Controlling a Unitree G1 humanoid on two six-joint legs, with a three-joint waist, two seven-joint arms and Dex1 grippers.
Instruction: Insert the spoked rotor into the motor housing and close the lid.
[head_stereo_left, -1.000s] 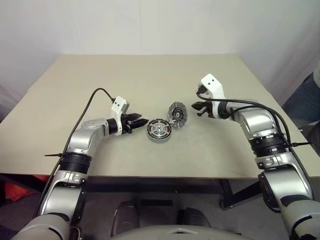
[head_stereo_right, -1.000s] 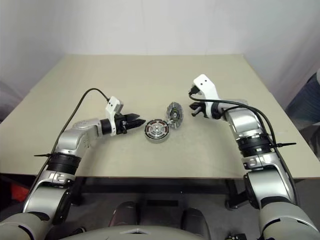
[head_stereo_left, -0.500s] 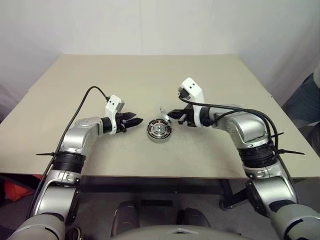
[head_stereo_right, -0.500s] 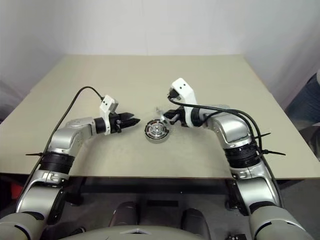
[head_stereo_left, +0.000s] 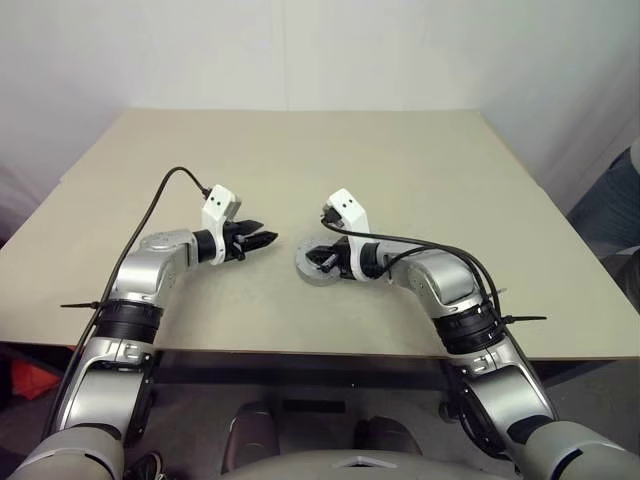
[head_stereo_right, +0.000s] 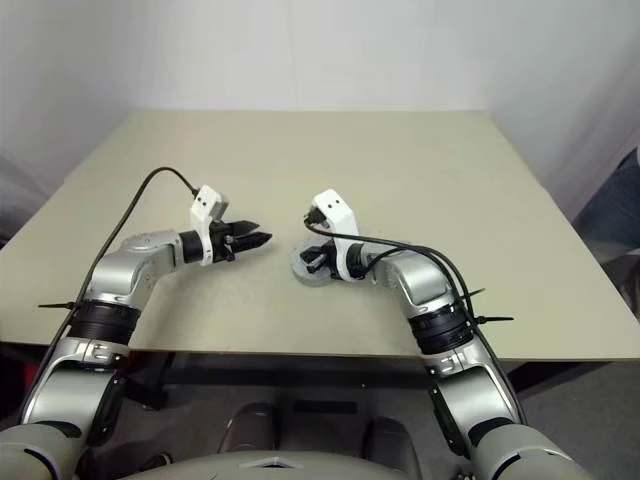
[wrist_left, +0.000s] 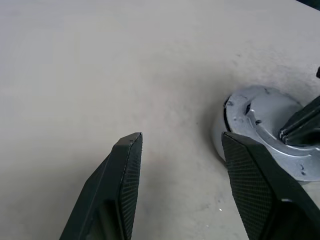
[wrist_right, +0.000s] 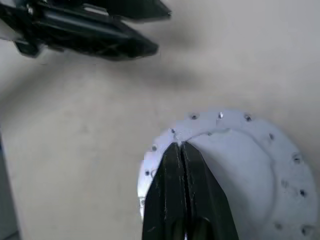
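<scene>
The motor housing (wrist_left: 220, 145) sits on the table near its middle, and the lid (head_stereo_left: 311, 262) lies flat on top of it with its plain grey face (wrist_right: 240, 155) up. My right gripper (head_stereo_left: 326, 262) is shut with nothing between its fingers, and its tips (wrist_right: 180, 148) rest on the lid near the rim. My left gripper (head_stereo_left: 267, 239) hovers open just left of the housing, apart from it, with bare table between its fingers (wrist_left: 127, 165). The spoked rotor is hidden.
The beige table (head_stereo_left: 300, 160) stretches wide around the housing. Its front edge (head_stereo_left: 300, 352) runs close below my arms. A black cable (head_stereo_left: 180, 180) loops over my left forearm.
My right gripper swung left and down onto the housing. The lid, which leaned tilted beside the housing, now lies flat on it. My left gripper drew back slightly to the left.
</scene>
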